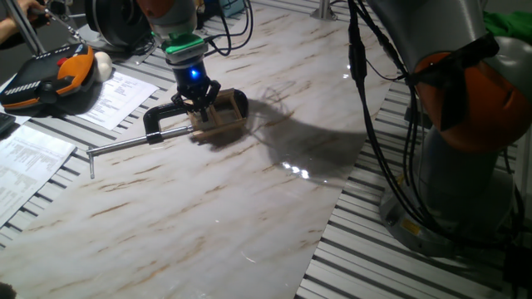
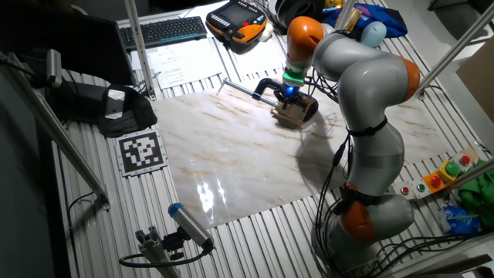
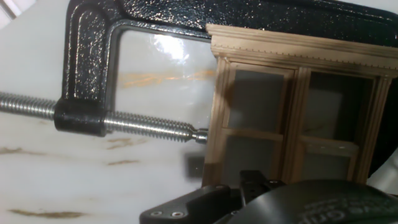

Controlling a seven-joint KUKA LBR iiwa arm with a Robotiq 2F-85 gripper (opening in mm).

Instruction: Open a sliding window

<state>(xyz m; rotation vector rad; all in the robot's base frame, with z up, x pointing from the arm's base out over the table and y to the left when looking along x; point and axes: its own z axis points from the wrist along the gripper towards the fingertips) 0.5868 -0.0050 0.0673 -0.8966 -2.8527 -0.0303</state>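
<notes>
Gripper [image 3: 273, 202]: black housing filled the bottom of the hand view; fingertips hidden, so whether wide or narrow could not be told. Sliding window [image 3: 298, 115]: pale-wood frame, lay directly ahead of and under the hand, on the marble-patterned tabletop [image 1: 208, 208]. In the hand view its moulded top rail ran across the upper frame, panes side by side below. Black C-clamp [image 3: 93, 68]: wrapped the frame, steel screw tip touching its left post. Arm above, blue light lit.
</notes>
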